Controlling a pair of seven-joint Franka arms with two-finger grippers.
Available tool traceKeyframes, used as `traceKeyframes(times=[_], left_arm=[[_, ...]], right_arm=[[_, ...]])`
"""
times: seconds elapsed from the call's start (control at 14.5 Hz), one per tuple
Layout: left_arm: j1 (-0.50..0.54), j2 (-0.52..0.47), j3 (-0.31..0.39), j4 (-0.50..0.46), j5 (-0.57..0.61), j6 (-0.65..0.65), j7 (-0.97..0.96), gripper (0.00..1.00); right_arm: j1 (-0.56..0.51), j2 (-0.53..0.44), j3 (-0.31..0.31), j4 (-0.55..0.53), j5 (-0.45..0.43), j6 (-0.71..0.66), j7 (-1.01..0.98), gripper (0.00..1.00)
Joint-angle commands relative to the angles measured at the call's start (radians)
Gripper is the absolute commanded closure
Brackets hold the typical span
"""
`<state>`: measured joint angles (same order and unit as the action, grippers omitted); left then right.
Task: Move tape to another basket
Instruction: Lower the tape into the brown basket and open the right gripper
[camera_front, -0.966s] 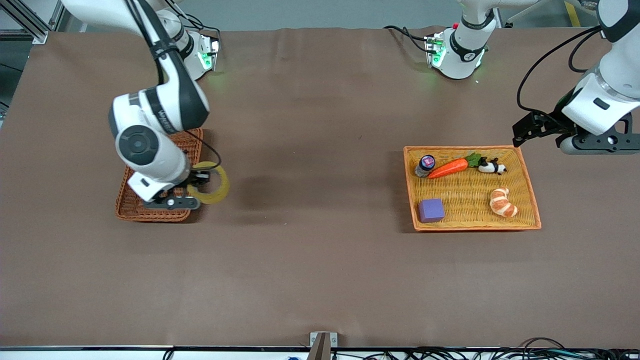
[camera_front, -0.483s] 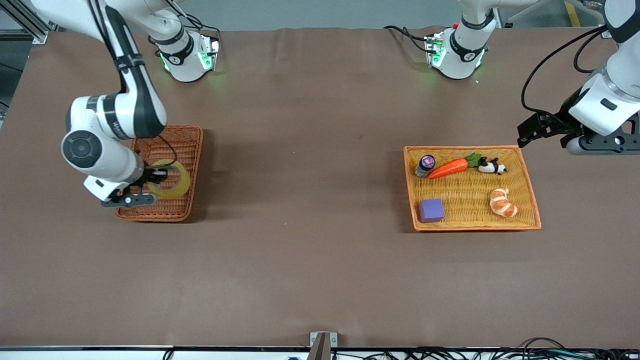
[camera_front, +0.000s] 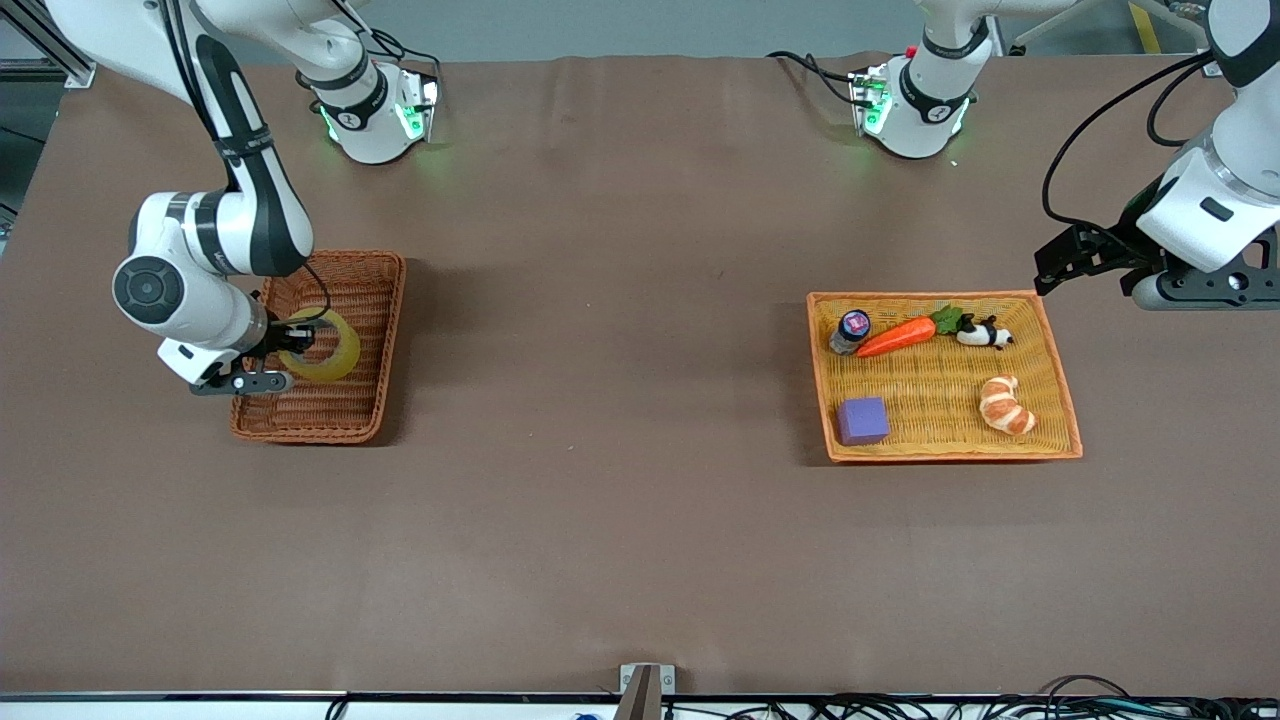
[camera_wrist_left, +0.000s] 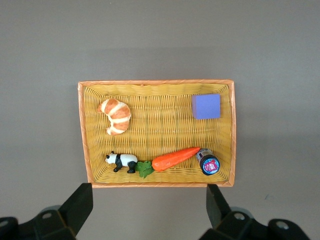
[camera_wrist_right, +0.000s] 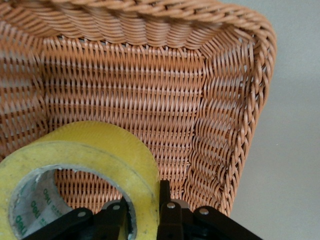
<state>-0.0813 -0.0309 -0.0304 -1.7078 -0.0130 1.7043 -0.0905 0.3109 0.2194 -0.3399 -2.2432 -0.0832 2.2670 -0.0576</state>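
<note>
The tape (camera_front: 338, 352), a yellowish roll with a grey core, is held over the inside of the reddish-brown wicker basket (camera_front: 390, 330). My right gripper (camera_front: 292, 345) is shut on it. In the right wrist view the gripper (camera_wrist_right: 142, 210) pinches the tape's wall (camera_wrist_right: 90, 145), one finger inside the ring and one outside, with the basket's woven floor and wall (camera_wrist_right: 150, 90) close beneath. My left gripper (camera_front: 1195, 292) waits, open and empty, high over the table by the orange-yellow tray; its jaws (camera_wrist_left: 147, 200) stand wide apart.
The shallow orange-yellow tray (camera_front: 1060, 375) toward the left arm's end holds a carrot (camera_front: 897, 336), a small jar (camera_front: 852, 330), a panda toy (camera_front: 985, 333), a croissant (camera_front: 1006, 404) and a purple block (camera_front: 862, 420). Brown cloth covers the table between basket and tray.
My right gripper has carried the tape from beside the basket's rim to over its inside, and lower. The left arm has hardly moved.
</note>
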Motion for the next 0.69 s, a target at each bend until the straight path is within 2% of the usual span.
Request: traceKeyframes(times=[0.0, 0.14, 0.21, 0.34, 0.41, 0.62], left_arm=[[-0.008, 0.002, 0.004, 0.008, 0.021, -0.014, 0.011, 0.00], [-0.008, 0.002, 0.004, 0.010, 0.021, -0.014, 0.011, 0.00], [-0.008, 0.003, 0.004, 0.010, 0.021, -0.014, 0.011, 0.00], [-0.008, 0.005, 0.004, 0.010, 0.022, -0.014, 0.011, 0.00], [-0.008, 0.005, 0.004, 0.010, 0.022, -0.014, 0.011, 0.00], [-0.008, 0.005, 0.004, 0.010, 0.022, -0.014, 0.011, 0.00]], right_arm=[[-0.035, -0.015, 0.007, -0.071, -0.015, 0.081, -0.015, 0.92], [-0.038, 0.018, 0.009, -0.078, -0.013, 0.109, -0.015, 0.86], [-0.036, 0.024, 0.009, -0.078, -0.013, 0.109, -0.015, 0.76], [-0.038, 0.046, 0.010, -0.075, -0.012, 0.114, -0.013, 0.35], [-0.041, 0.043, 0.010, -0.069, -0.010, 0.103, -0.008, 0.00], [-0.093, -0.001, 0.042, -0.018, 0.002, 0.095, -0.001, 0.00]])
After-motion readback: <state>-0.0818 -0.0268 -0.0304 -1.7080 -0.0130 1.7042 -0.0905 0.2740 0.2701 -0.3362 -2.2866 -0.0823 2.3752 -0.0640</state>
